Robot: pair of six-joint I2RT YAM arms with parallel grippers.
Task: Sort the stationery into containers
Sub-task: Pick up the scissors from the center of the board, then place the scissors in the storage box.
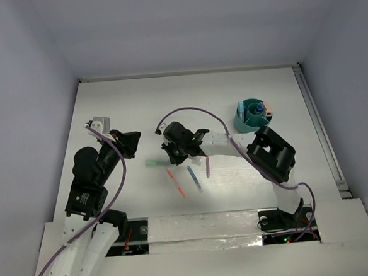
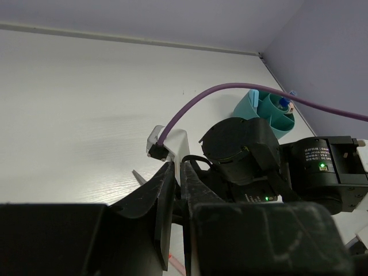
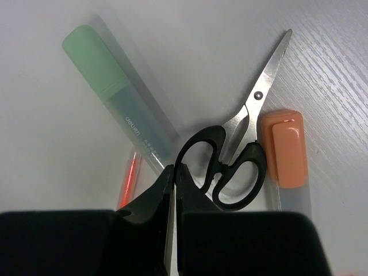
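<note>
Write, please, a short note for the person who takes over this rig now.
Left gripper: shut, empty, on the left side.
Right gripper: shut at the scissors' handle; whether it grips them is unclear.
On the table: green marker, orange marker, orange pen, blue pen, purple crayon, scissors.
Done: blue-capped bottle and pink eraser in the teal cup.
Left: all six loose items.

My left arm (image 1: 86, 183) and right arm (image 1: 272, 154), white links, black joints; purple cables (image 1: 195, 111) (green lights (image 2: 322, 166) lit), black wedge fingers (image 3: 150, 198)
</note>
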